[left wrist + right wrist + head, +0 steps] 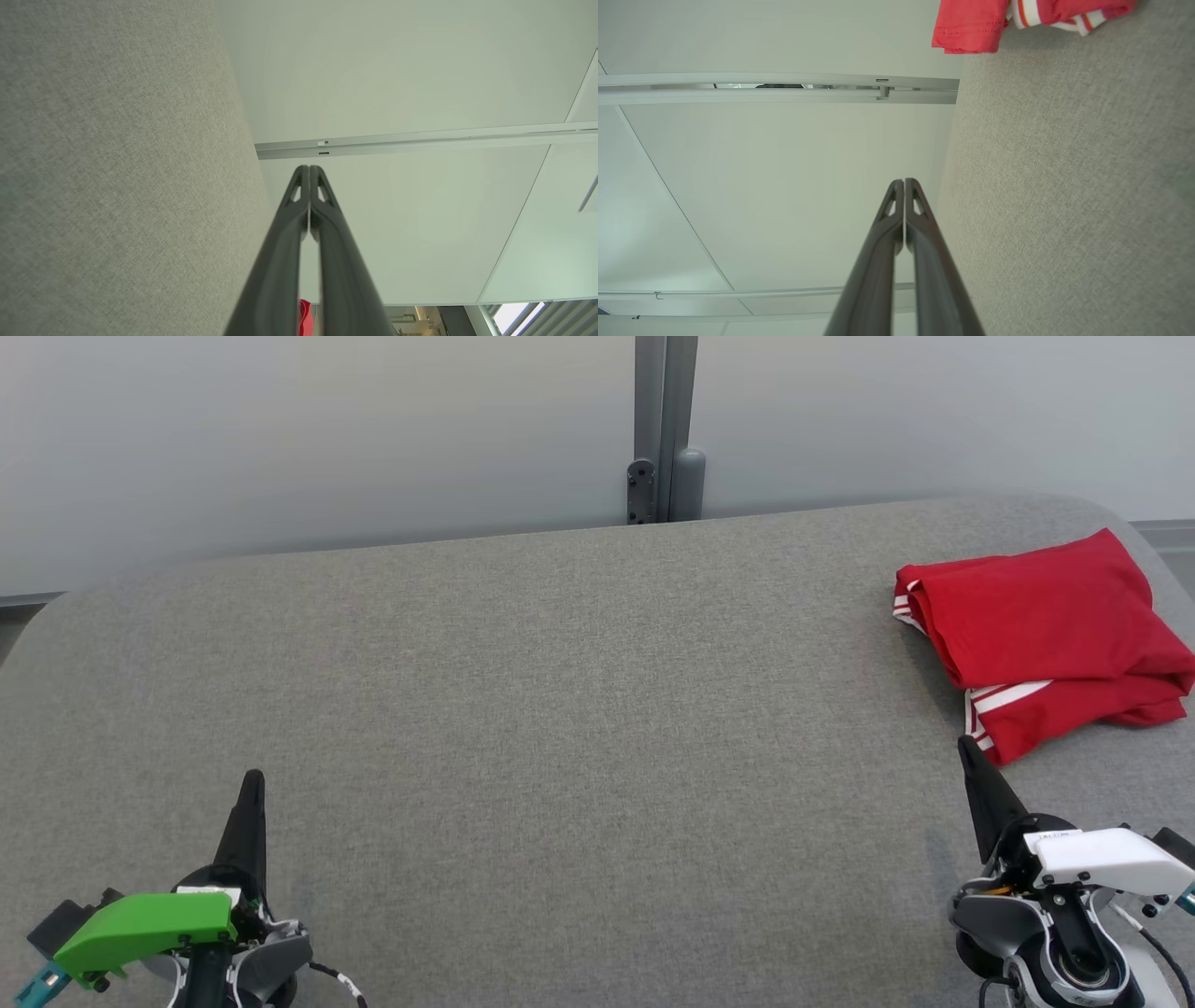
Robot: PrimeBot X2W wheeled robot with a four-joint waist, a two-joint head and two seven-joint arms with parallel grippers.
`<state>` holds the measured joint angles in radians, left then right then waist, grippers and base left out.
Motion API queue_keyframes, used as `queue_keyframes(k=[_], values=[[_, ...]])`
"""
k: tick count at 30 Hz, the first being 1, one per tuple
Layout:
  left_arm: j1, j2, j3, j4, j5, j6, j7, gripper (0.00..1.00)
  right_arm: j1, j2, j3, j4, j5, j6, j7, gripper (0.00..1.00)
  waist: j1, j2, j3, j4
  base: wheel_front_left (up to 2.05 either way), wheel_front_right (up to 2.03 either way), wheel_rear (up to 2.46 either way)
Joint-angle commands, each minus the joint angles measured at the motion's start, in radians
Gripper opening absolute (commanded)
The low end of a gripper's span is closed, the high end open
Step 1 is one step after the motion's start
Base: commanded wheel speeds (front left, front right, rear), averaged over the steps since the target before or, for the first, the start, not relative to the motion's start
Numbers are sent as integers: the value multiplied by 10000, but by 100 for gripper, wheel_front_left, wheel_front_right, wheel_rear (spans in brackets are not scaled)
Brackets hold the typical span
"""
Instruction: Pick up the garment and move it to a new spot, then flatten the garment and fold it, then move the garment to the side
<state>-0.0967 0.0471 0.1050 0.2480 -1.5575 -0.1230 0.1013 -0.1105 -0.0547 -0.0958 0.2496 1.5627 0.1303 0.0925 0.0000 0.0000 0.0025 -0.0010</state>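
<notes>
1. Finding the garment (pixel 1036 616), red with white stripes, lying folded in layers at the far right corner of the desk (pixel 560 709) and reaching almost to the right edge.
2. Seeing white-striped trim peeking out at its left end and along its near side.
3. Spotting the left gripper (pixel 252 784) poised at the near left corner of the desk, well apart from the garment and pointing toward the far edge, with a green cover (pixel 140 924) sitting behind it on the wrist.
4. Looking along the left gripper (pixel 309 170) in its wrist view: clenched, tips pressing together, grasping nothing. Catching the desk (pixel 117 163) running down that view's left and a red sliver of the garment (pixel 304 317) low between the fingers.
5. Spotting the right gripper (pixel 964 747) poised at the near right corner, near the garment's near left end, with a white cover (pixel 1111 859) sitting behind it.
6. Looking along the right gripper (pixel 904 183) in its wrist view: clenched likewise, tips meeting, grasping nothing. Seeing bare desk (pixel 1064 186) lying between it and the garment (pixel 966 23), so not touching.
7. Noting a pale wall (pixel 280 429) and a grey post (pixel 665 429) rising behind the far edge.
</notes>
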Motion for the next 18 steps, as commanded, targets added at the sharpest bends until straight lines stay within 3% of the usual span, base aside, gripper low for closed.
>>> queue_keyframes(k=[1, 18], values=[[-157, 56, 63, -41, -182, -65, 44, 0, 49, -46, -50, -72, 195, 7, 51, 0, 0, 0, 1, 2, 0, 0, 0], [-173, 56, 120, -38, -565, -111, 166, 0, 61, -29, -134, -80, 581, 6, 194, 0, 0, 0, 6, 10, 0, 0, 0]])
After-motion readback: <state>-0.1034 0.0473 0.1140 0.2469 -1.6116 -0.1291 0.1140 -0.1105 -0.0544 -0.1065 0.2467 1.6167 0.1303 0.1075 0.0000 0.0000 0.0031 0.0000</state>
